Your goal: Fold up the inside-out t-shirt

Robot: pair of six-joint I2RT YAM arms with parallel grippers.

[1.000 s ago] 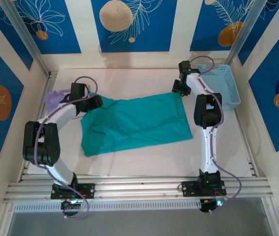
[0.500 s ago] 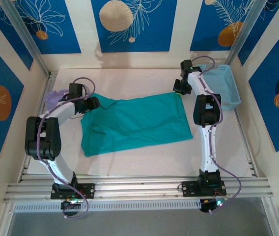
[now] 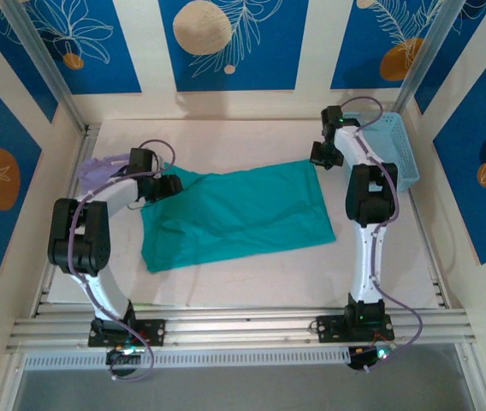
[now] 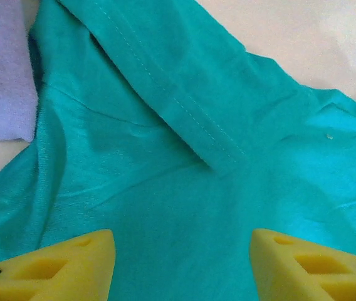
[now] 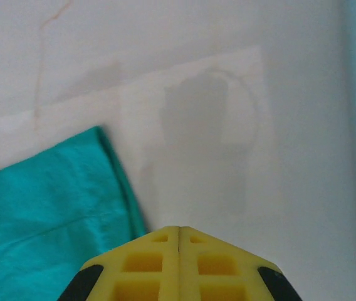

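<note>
- My left gripper (image 4: 179, 243) hangs part open and empty over the left end of the teal t-shirt (image 3: 234, 214)
- My right gripper (image 5: 178, 235) is closed on nothing, over bare table (image 5: 228, 94) beside the shirt's far right corner

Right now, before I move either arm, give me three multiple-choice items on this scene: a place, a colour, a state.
1. Where is the basket? A far right B near left C centre
2. Colour of the garment beside the shirt? A red B lavender C black
3. The left gripper is: A open B shut on the shirt C shut on the basket
Answers: 1 A, it sits at the far right edge; 2 B, pale purple by the shirt's left end; 3 A, its jaws stand apart over the shirt.
</note>
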